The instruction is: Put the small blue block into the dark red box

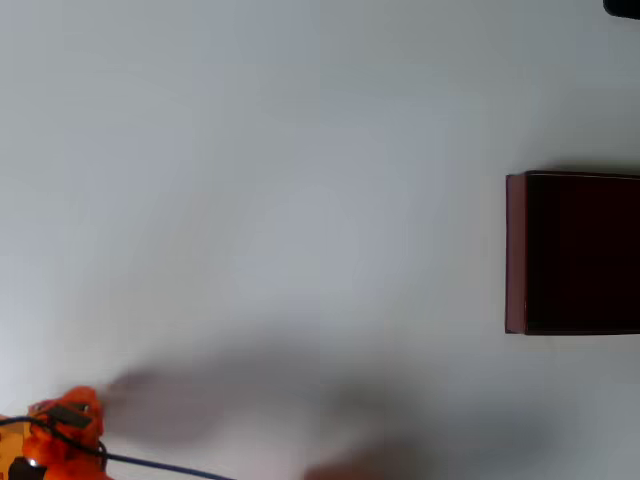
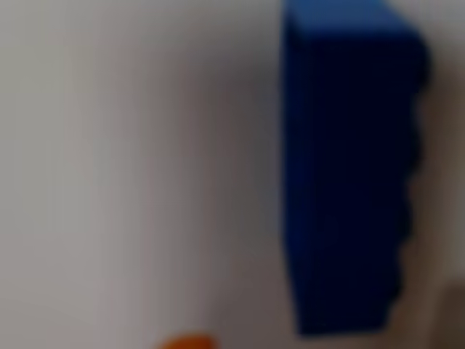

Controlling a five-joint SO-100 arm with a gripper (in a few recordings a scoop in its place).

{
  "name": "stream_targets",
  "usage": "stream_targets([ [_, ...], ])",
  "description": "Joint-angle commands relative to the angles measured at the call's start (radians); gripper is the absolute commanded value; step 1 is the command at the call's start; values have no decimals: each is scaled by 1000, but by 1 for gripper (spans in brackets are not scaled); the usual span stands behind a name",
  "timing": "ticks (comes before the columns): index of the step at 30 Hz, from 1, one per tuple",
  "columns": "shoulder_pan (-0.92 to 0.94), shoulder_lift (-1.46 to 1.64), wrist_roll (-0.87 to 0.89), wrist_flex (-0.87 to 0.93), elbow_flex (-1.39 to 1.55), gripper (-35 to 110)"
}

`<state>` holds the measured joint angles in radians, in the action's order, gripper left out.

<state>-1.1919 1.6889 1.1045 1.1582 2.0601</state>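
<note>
- Right up close in the wrist view: small blue block (image 2: pixel 349 167), blurred, standing tall along the right half of the picture, studs bumping out along its right edge.
- Pale table (image 2: pixel 109 145) behind and beside the block, soft and out of focus.
- Sliver of orange at the bottom edge of the wrist view, too blurred to call a finger for sure.
- Cannot tell whether the jaws stand wide, narrow, or closed on the block.
- Down from the overhead view: orange arm (image 1: pixel 65 430) tucked into the bottom-left corner, dark cable trailing off to the right along the bottom edge.
- Broad grey shadow spreading rightward from the arm across the white table.
- Far across at the right edge: dark red box (image 1: pixel 515 255), open top, very dark inside, cut off by the picture's edge, well apart from the arm.
</note>
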Motion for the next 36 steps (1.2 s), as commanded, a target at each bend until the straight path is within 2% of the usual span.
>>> stream_targets([
  [1,-5,3,8,-9,-29,20],
  [23,-48,-18,81,-124,32,19],
  [27,-49,-28,77,-140,37,8],
  [36,-35,-31,63,-163,55,2],
])
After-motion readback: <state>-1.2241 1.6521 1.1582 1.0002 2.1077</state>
